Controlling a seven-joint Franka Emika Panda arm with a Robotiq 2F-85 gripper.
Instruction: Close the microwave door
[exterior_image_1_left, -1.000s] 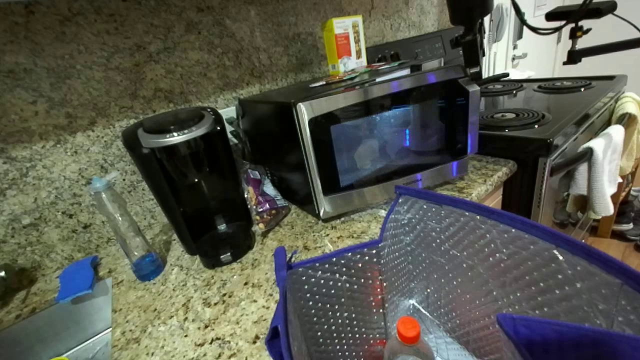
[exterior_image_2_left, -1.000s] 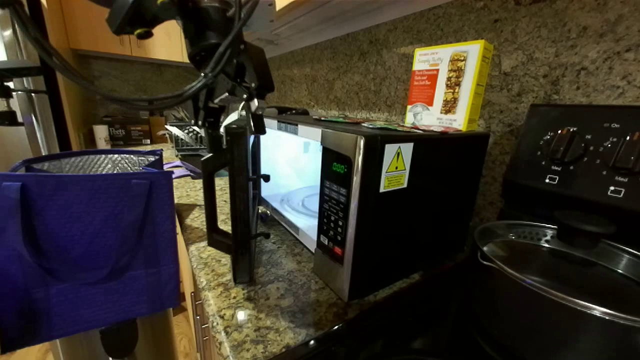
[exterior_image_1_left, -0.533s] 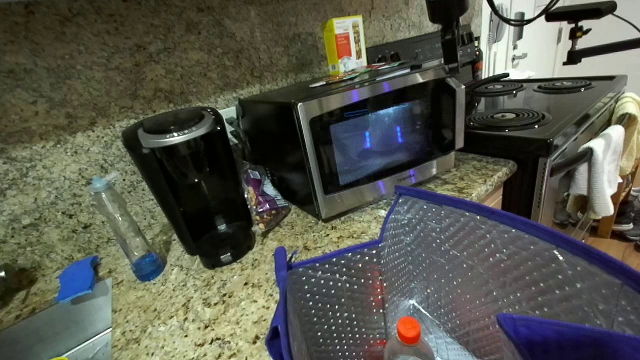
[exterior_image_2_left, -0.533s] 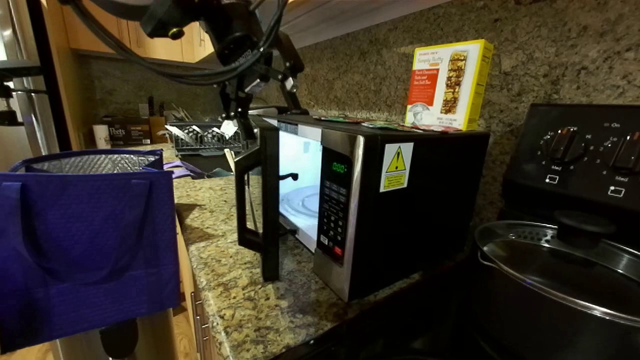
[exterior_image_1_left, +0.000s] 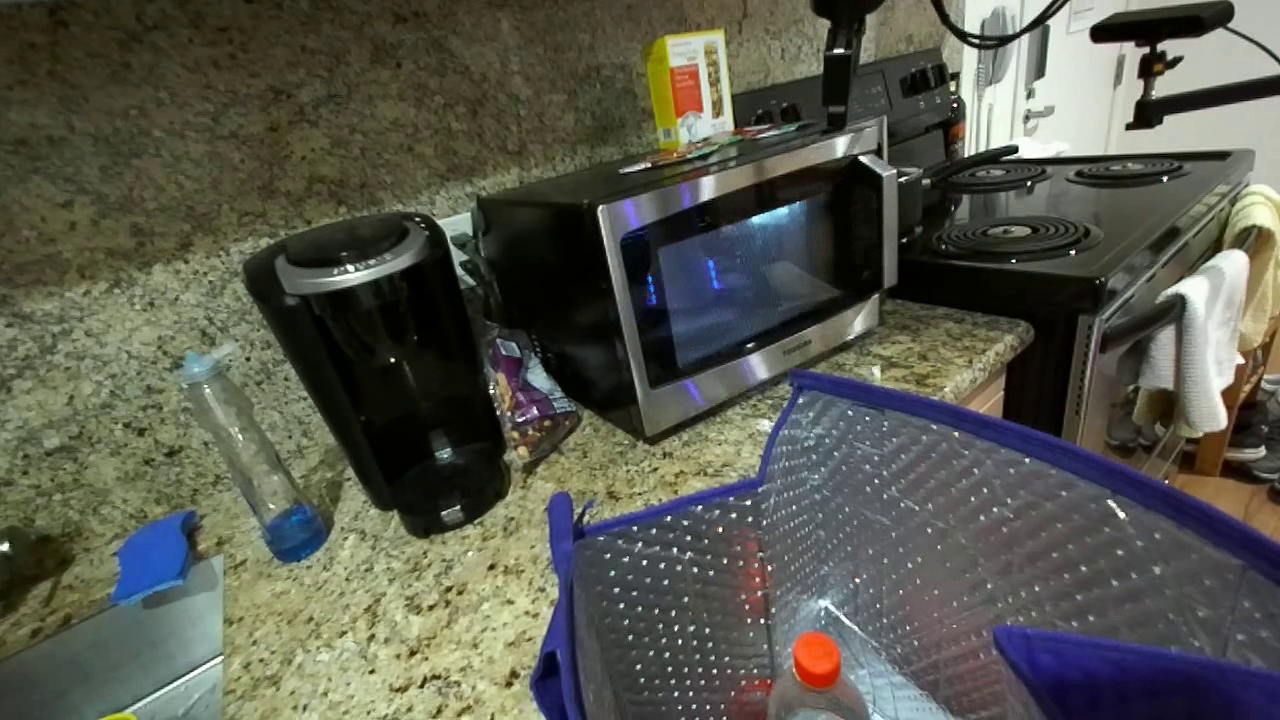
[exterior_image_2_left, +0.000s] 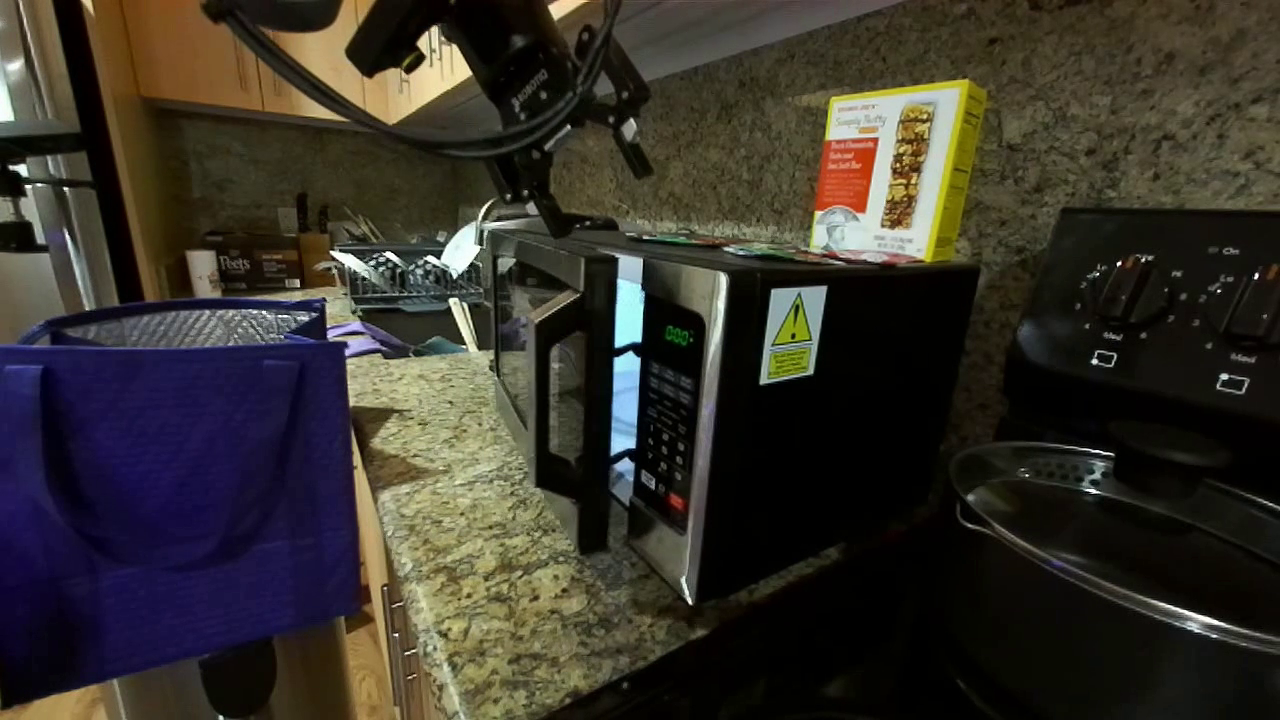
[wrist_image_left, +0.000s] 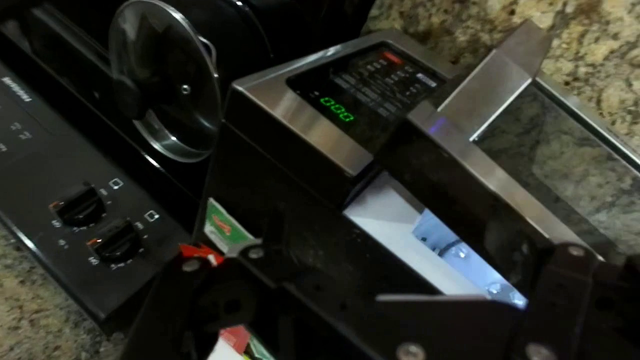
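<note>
Tool (exterior_image_2_left: 600, 190) hangs with fingers spread, one tip near the top edge of the microwave door (exterior_image_1_left: 750, 280), which stands ajar, a narrow lit gap before the control panel (exterior_image_2_left: 668, 430). Beside the worktop (exterior_image_2_left: 460, 530), I see an orange-capped bottle (exterior_image_1_left: 818, 672) inside an open purple bag (exterior_image_2_left: 170, 430).

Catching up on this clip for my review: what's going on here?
The robot's end effector, its fingers spread, is at the microwave door, with one finger by the door's top edge; whether they touch I can't tell. The door is ajar: the lit interior shows through a gap beside the control panel. The aim looks to be closing it, which isn't finished yet.
</note>
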